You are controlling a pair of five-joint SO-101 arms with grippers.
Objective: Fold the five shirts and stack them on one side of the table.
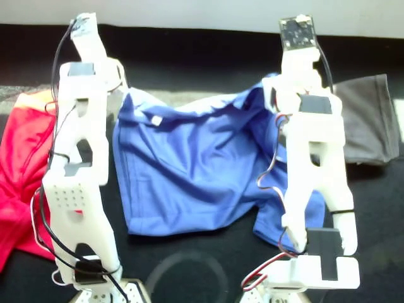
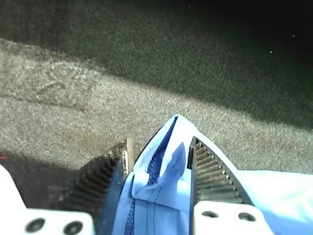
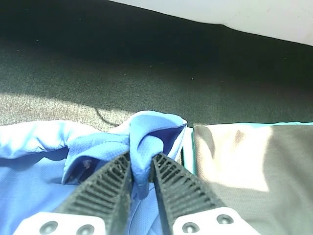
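Snugly, right fingers [image 3: 171, 181] pinch shirt [image 1: 189, 164] (blue).

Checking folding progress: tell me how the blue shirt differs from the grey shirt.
The blue shirt is spread and rumpled across the middle of the table; the grey shirt lies compact at one side. The right claw pinches the blue shirt; nothing grips the grey shirt. Both rest on the table.
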